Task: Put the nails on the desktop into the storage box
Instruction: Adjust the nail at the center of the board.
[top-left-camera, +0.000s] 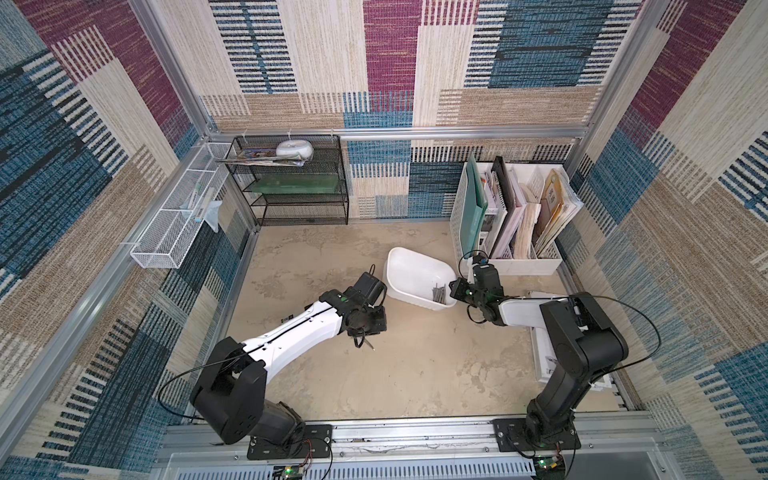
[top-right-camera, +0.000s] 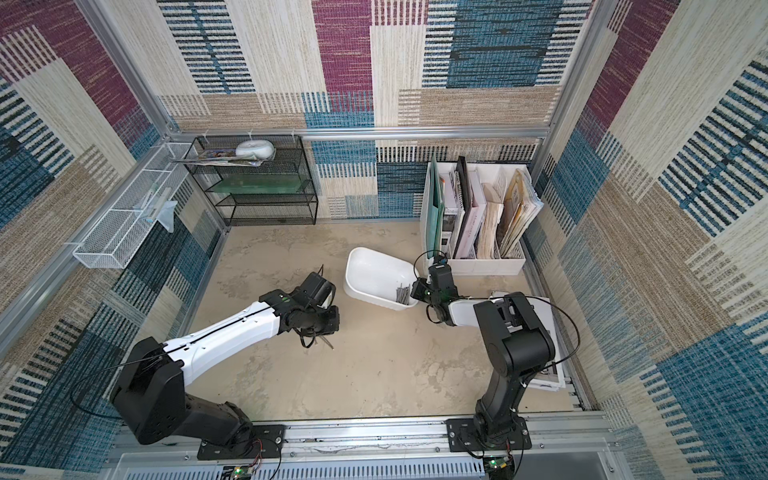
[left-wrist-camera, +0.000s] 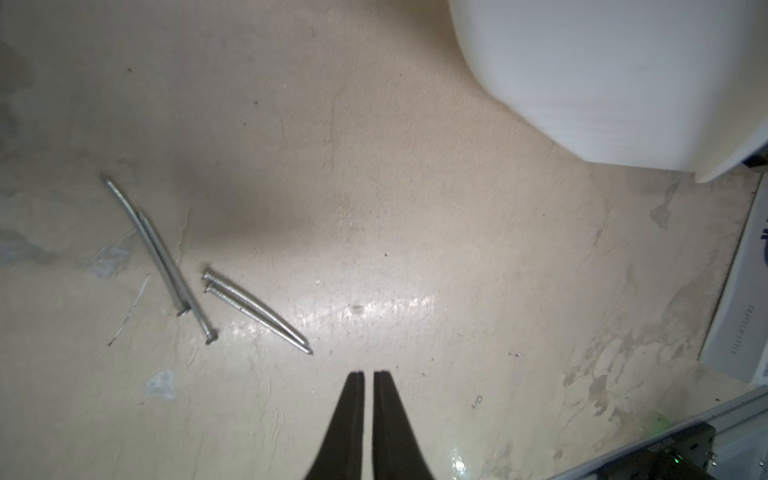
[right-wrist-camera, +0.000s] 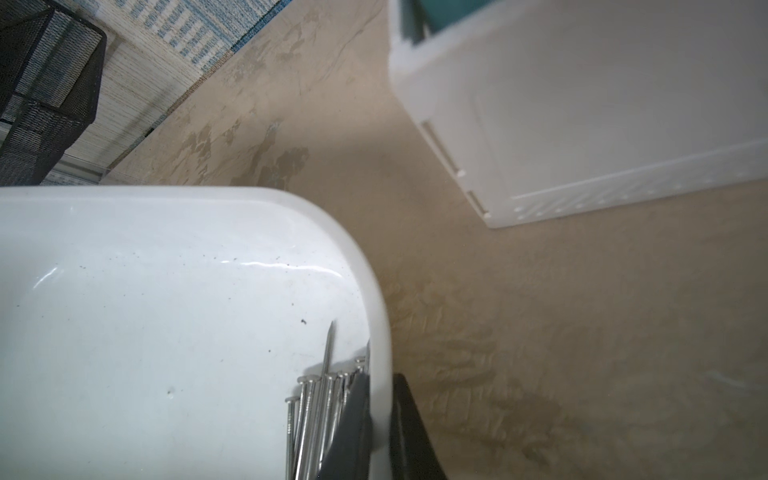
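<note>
Several nails (left-wrist-camera: 174, 266) lie loose on the beige desktop (left-wrist-camera: 415, 208), in two pairs a little off to one side of my left gripper (left-wrist-camera: 366, 373). That gripper is shut with nothing between its fingers and hovers over bare desktop. The white storage box (top-left-camera: 411, 270) (top-right-camera: 374, 270) stands right of my left arm (top-left-camera: 299, 328). A bundle of nails (right-wrist-camera: 316, 415) (top-left-camera: 439, 293) lies in its near right corner. My right gripper (right-wrist-camera: 380, 384) is shut on the box's rim (right-wrist-camera: 374, 291) at that corner, with one finger inside against the nails and one outside.
A white slotted file holder (top-left-camera: 511, 216) with folders stands behind the box at the back right. At the back left are a black mesh shelf (top-left-camera: 291, 183) and a white wire basket (top-left-camera: 178, 216) on the wall. Papers (top-left-camera: 544, 357) lie under my right arm.
</note>
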